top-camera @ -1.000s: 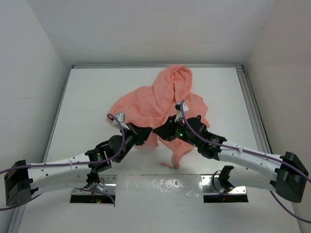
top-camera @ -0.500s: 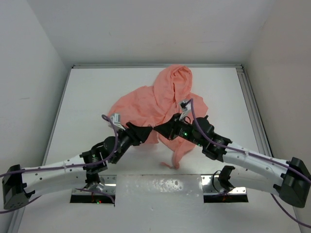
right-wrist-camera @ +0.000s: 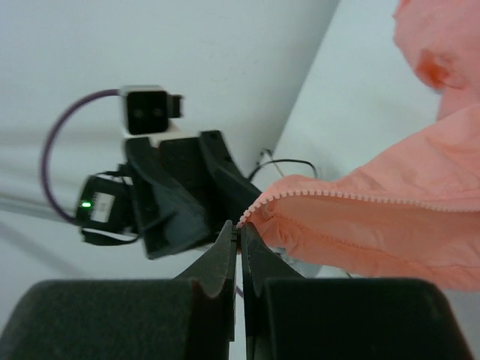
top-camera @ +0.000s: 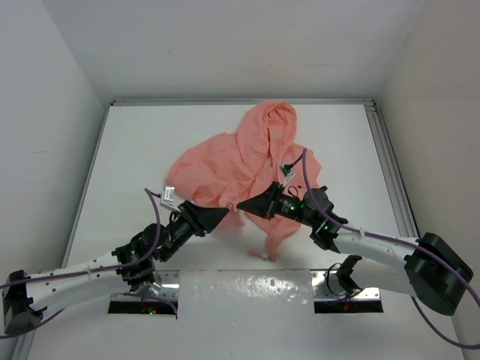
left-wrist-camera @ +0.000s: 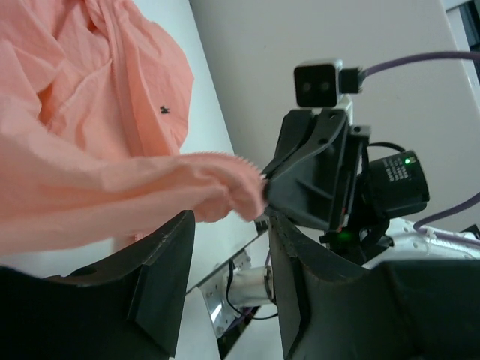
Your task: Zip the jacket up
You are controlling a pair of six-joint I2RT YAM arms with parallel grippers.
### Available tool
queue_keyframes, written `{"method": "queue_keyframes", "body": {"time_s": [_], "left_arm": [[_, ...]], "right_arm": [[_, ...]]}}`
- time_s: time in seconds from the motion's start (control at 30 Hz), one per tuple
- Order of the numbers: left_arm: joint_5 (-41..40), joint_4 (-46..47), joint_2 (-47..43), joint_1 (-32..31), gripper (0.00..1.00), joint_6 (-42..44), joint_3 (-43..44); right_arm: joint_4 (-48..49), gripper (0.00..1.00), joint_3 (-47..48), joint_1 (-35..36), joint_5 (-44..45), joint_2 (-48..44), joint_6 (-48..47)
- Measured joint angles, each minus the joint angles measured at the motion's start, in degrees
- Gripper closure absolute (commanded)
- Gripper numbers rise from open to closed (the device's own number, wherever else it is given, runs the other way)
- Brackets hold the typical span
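One crumpled salmon-pink hooded jacket (top-camera: 225,161), zip edge (right-wrist-camera: 315,195) pinched in right jaws, left jaws parted

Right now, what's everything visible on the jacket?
The jacket is salmon-pink, thin soft fabric, lying crumpled on the white table, hood toward the far wall, front unzipped. Zipper teeth line one lifted edge, whose end the shut right claw pinches. A small dark spot marks one panel. The left claw is open beside that edge, gripping nothing.
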Motion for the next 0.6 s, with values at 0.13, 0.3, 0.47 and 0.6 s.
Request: {"method": "queue_keyframes", "body": {"time_s": [0.13,0.3,0.47,0.6], "left_arm": [[1.92,2.43,1.77,0.0,0.6,-0.55,-0.63],[2.89,6.6,4.33,0.0,0.6,-0.37,-0.63],[3.76,10.75,6.8,0.0,0.64,-0.26,-0.63],[3.91,12.74,7.98,0.0,0.66,-0.07,-0.72]], "right_arm": [[5.25,1.0,-0.26,0.0,-0.59,0.0,3.28],[8.92,1.0,-0.37,0.0,-1.4,0.02,5.68],[9.64,1.0,-0.96,0.0,-1.53,0.02,6.36],[9.6,1.0,-1.29,0.0,-1.53,0.02,6.38]]}}
